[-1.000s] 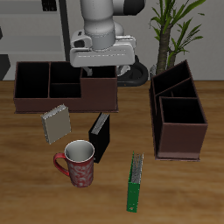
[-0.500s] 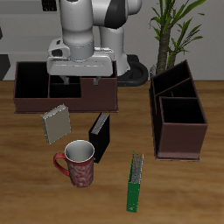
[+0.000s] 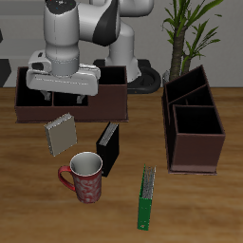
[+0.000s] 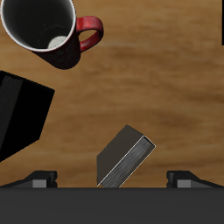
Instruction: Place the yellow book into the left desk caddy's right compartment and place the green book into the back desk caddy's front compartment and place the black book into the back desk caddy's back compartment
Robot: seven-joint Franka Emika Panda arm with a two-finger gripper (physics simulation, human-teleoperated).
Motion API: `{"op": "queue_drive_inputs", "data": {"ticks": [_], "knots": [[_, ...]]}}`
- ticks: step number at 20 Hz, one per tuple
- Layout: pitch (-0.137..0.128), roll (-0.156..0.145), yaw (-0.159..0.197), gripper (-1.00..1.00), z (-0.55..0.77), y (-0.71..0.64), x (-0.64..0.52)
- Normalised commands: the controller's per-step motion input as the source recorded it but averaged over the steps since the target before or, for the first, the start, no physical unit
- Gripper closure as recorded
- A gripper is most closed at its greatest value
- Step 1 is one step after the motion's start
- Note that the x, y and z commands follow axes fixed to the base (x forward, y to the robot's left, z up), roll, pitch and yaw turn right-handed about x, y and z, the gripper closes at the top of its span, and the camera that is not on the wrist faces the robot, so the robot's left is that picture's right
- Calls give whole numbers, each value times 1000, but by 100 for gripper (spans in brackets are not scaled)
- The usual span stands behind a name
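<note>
The yellow book (image 3: 60,134) leans on the table just in front of the back desk caddy (image 3: 106,102); in the wrist view (image 4: 127,157) it shows edge-on, its cover greyish. The black book (image 3: 109,147) stands beside it, also in the wrist view (image 4: 19,112). The green book (image 3: 145,197) stands near the table's front edge. The right desk caddy (image 3: 195,158) stands by the plant, both compartments empty. My gripper (image 3: 62,93) is open and empty, hanging over the back caddy's front wall, above and just behind the yellow book. Its fingertips (image 4: 39,179) show wide apart.
A red mug (image 3: 84,177) stands in front of the yellow and black books, and shows in the wrist view (image 4: 48,31). A potted plant (image 3: 186,33) stands behind the right caddy. The robot's base is behind the back caddy.
The arm has swung sideways along the back caddy, from above the black book to above the yellow book. The gripper stayed open. The books have not moved.
</note>
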Motion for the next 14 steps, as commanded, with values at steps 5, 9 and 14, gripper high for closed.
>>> {"op": "queue_drive_inputs", "data": {"ticks": [5, 9, 14], "knots": [[-42, -3, -47, -100, -318, -315, -26], [-71, 10, -104, -100, -334, -157, -115], [-72, -31, -121, -100, -261, -136, -100]]}}
